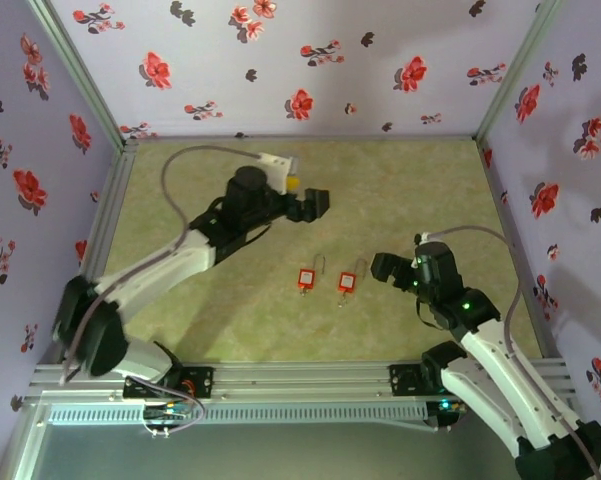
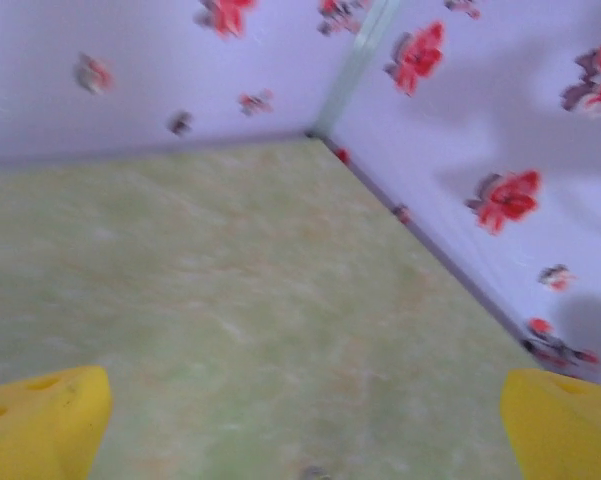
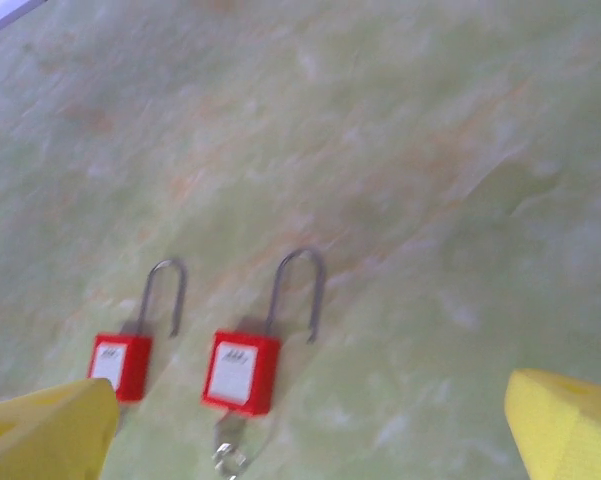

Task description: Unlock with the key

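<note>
Padlock, red-bodied with steel shackle (image 3: pixel 242 372), lies lower left of the right wrist frame. Its shackle appears sprung and a small silver key (image 3: pixel 230 458) seems seated at its base. A second red padlock (image 3: pixel 120 365) lies beside it. Left gripper (image 1: pixel 315 203) and right gripper (image 1: pixel 385 268): jaws apart, empty. Recommend lifting straight up, clear of the key.

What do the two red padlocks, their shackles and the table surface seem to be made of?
The padlock bodies look like plastic: matte red, with a white label on the face. The shackles are likely metal: thin grey hoops with a dull shine. The table surface seems a printed vinyl or laminate sheet, pale green with marble-like veins; which one is unclear.
</note>
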`<act>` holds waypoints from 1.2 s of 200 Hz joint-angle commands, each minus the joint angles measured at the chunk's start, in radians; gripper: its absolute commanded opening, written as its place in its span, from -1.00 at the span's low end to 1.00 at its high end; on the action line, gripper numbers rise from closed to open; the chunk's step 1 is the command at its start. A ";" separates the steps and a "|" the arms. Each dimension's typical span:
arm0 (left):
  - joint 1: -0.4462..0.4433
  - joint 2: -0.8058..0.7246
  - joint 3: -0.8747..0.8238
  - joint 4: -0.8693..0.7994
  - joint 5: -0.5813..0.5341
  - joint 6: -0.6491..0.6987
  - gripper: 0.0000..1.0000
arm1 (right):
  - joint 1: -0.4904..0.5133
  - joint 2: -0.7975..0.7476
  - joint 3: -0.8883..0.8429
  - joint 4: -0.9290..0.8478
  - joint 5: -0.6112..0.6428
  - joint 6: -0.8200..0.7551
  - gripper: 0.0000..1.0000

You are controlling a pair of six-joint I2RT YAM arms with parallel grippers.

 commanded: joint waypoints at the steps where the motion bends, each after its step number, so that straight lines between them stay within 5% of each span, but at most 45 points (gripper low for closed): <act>1: 0.116 -0.123 -0.146 -0.070 -0.236 0.146 0.99 | -0.040 0.089 0.051 0.061 0.197 -0.125 0.99; 40: 0.440 -0.405 -0.478 -0.035 -0.368 0.182 0.99 | -0.215 0.283 0.019 0.350 0.406 -0.278 0.99; 66: 0.501 -0.503 -0.806 0.401 -0.513 0.308 0.99 | -0.337 0.352 -0.191 0.772 0.435 -0.396 0.99; 79: 0.510 -0.448 -0.953 0.675 -0.514 0.386 0.99 | -0.354 0.353 -0.327 1.025 0.387 -0.391 0.99; 92: 0.519 -0.373 -0.990 0.736 -0.513 0.410 0.99 | -0.354 0.379 -0.424 1.256 0.349 -0.393 0.99; 125: 0.556 -0.140 -0.970 0.954 -0.475 0.462 0.99 | -0.348 0.502 -0.451 1.486 0.230 -0.434 0.99; 159: 0.627 0.220 -0.877 1.175 -0.340 0.466 0.99 | -0.349 0.710 -0.434 1.698 0.254 -0.471 0.99; 185: 0.678 0.179 -0.797 0.938 -0.268 0.423 0.99 | -0.345 0.952 -0.332 1.797 0.300 -0.485 0.98; 195: 0.720 0.162 -0.689 0.738 -0.259 0.366 0.99 | -0.358 0.875 -0.229 1.496 0.314 -0.433 0.98; 201: 0.749 0.159 -0.697 0.755 -0.197 0.361 0.99 | -0.369 0.846 -0.178 1.315 0.293 -0.401 0.99; 213: 0.757 0.161 -0.698 0.759 -0.183 0.361 0.99 | -0.375 0.925 -0.243 1.586 0.285 -0.442 0.99; 228: 0.756 0.160 -0.699 0.762 -0.183 0.361 0.99 | -0.375 0.854 -0.203 1.391 0.270 -0.415 0.99; 240: 0.757 0.162 -0.700 0.765 -0.184 0.361 0.99 | -0.374 0.901 -0.229 1.518 0.266 -0.444 0.99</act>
